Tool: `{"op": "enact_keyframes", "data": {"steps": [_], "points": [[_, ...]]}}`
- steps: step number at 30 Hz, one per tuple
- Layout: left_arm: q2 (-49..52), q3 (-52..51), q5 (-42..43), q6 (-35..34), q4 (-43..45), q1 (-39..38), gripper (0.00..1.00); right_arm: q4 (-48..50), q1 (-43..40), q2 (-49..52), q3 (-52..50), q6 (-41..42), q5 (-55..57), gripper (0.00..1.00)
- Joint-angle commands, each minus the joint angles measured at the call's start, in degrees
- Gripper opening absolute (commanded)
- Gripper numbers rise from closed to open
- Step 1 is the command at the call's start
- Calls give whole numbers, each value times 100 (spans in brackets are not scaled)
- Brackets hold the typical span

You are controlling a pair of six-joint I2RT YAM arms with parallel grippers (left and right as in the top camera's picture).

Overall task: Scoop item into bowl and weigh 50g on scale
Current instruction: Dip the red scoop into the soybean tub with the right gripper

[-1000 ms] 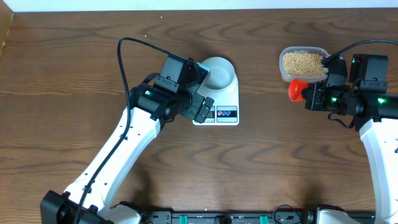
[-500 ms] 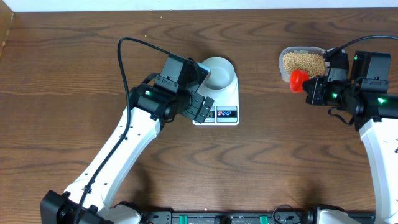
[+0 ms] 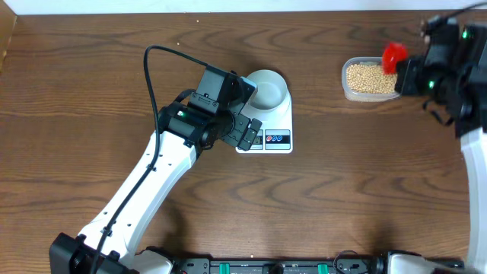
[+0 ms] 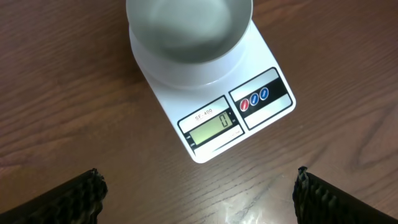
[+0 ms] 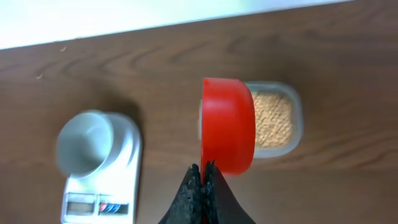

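The tabletop (image 3: 342,167) carries the scale (image 3: 278,120) toward the middle of its far edge. The display faces the near edge and reads zero. The bowl (image 3: 286,93) sits on the scale's far end, empty. Near the far right corner stands a clear tub (image 3: 344,80) filled with the beans (image 3: 369,78). My left fingers (image 4: 62,199) hang spread wide over bare wood just on the near side of the scale's display, touching nothing, with the bowl beyond them. My right fingers (image 5: 202,193) are pinched together on the lower edge of a red scoop (image 5: 227,124). It is held up over the tub's far right corner, and the beans lie below it, apart from my fingertips. I cannot tell whether the scoop holds any beans.
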Motion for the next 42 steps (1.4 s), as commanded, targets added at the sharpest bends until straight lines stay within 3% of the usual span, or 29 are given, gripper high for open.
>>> {"op": "enact_keyframes", "data": {"steps": [1, 10, 18, 29, 42], "points": [[35, 4, 9, 35, -15, 22, 98, -59, -20, 621, 424, -369, 466, 1], [35, 4, 9, 35, -17, 22, 98, 28, -24, 1478, 540, -815, 1329, 1], [35, 4, 9, 35, -17, 22, 98, 17, -24, 2282, 535, -1196, 1388, 1], [35, 4, 9, 35, -17, 22, 98, 74, -24, 2935, 535, -990, 1373, 1], [35, 4, 9, 35, -17, 22, 98, 44, -254, 3034, 444, -258, -697, 1]]}}
